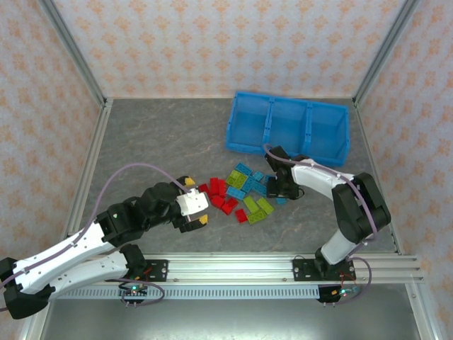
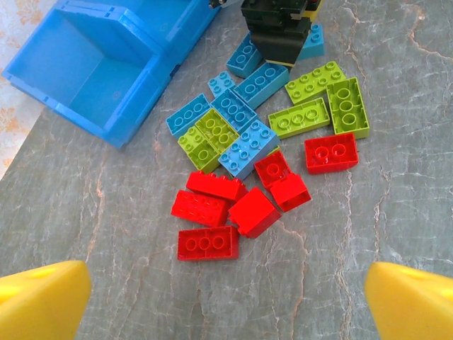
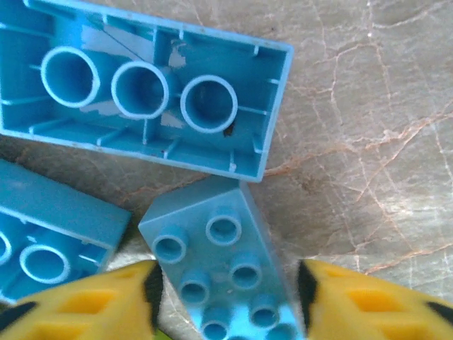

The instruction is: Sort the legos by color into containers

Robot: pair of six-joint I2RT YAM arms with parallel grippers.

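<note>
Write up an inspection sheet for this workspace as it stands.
Surface: grey marbled tabletop.
Job's things: red, green and light blue legos piled loose mid-table; blue tray, three compartments, no brick seen inside.
Clutter: nothing seen.
Grippers: left gripper wide open, empty, short of the red bricks; right gripper astride a light blue brick, grip not certain.
Cables: lilac cable loops over the left arm; thin cable along the right arm.
Surroundings: patterned wall panels, metal frame posts, rail at the near edge.
</note>
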